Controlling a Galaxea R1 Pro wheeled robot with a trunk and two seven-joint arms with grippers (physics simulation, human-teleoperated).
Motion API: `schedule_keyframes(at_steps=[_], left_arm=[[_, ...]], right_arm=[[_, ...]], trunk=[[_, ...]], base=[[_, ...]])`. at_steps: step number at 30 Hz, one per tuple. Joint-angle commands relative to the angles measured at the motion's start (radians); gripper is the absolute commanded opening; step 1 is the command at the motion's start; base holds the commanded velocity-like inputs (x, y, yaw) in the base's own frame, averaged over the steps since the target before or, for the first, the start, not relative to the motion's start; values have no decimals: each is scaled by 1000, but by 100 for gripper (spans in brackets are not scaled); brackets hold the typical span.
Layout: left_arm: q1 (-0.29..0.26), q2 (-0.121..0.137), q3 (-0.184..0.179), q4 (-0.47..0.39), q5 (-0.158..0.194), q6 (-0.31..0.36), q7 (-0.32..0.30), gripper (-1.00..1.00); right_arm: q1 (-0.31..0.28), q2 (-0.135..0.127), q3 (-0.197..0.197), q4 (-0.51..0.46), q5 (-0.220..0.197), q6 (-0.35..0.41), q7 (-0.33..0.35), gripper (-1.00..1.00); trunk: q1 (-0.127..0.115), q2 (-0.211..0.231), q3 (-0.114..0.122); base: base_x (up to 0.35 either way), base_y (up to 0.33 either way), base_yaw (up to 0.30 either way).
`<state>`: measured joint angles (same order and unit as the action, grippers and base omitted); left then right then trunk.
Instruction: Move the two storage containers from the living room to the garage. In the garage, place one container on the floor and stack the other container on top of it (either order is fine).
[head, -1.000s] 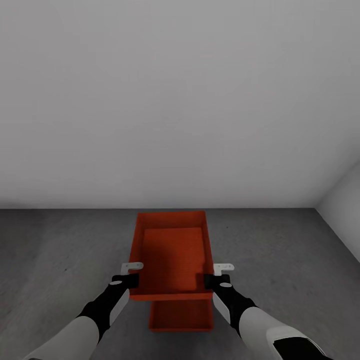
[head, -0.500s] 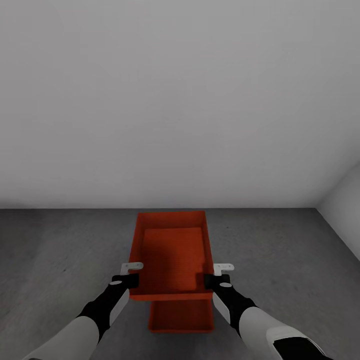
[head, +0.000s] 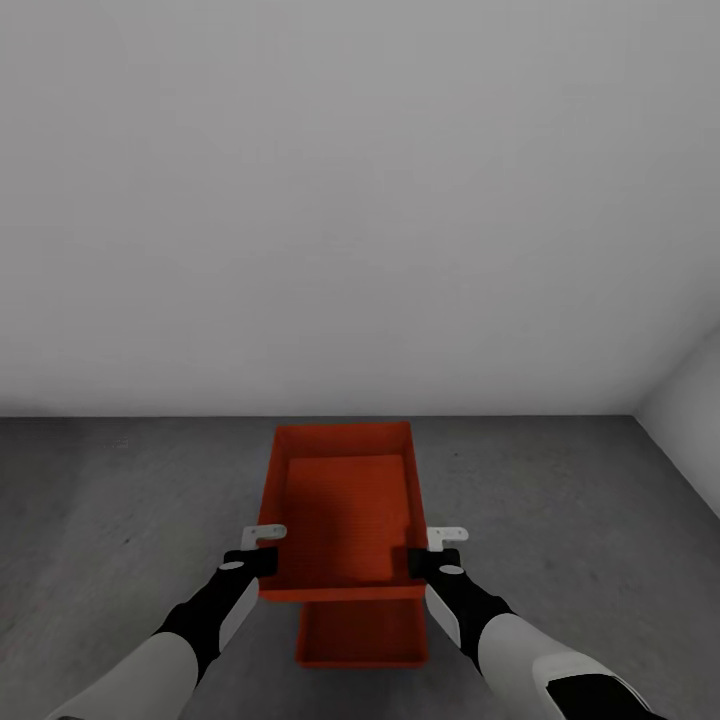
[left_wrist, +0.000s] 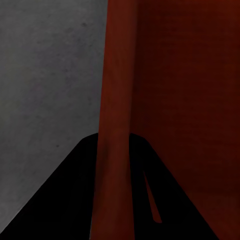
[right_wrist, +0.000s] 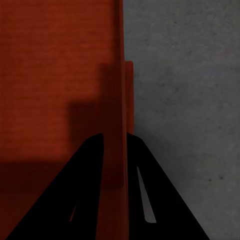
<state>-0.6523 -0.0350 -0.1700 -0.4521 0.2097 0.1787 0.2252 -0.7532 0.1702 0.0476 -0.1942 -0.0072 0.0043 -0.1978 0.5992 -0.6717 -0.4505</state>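
Both grippers, left (head: 262, 548) and right (head: 432, 550), have their fingers clenched on the side walls of the upper bin (head: 340, 510), held above the lower bin (head: 362, 633) on the floor (head: 120, 520). The lower bin sits toward 6 o'clock of it; lowered now, I judge the upper would overhang and tip.

An orange-red lidless storage container (head: 345, 510) sits level above a second identical container (head: 362, 633) — the lower one rests on the grey concrete floor (head: 120, 510), peeking out beneath the upper bin's near edge.
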Motion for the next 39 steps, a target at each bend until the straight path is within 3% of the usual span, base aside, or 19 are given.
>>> schedule_keyframes(at_steps=[1, 33, 39], left_arm=[[0, 3, 66, 0, 5, 7, 100, -100], [0, 3, 66, -2, 4, 7, 102, -100], [0, 4, 66, -2, 4, 7, 100, -100]], right_arm=[[-1, -62, -52, -4, 15, -84, -32, -100], [-1, -62, -52, -4, 15, -85, -32, -100], [-2, -63, -52, -4, 15, -85, -32, -100]], trunk=[[4, -8, -4], [127, -232, -105], [127, -232, -105]], base=[[0, 0, 0], [0, 0, 0], [0, 0, 0]])
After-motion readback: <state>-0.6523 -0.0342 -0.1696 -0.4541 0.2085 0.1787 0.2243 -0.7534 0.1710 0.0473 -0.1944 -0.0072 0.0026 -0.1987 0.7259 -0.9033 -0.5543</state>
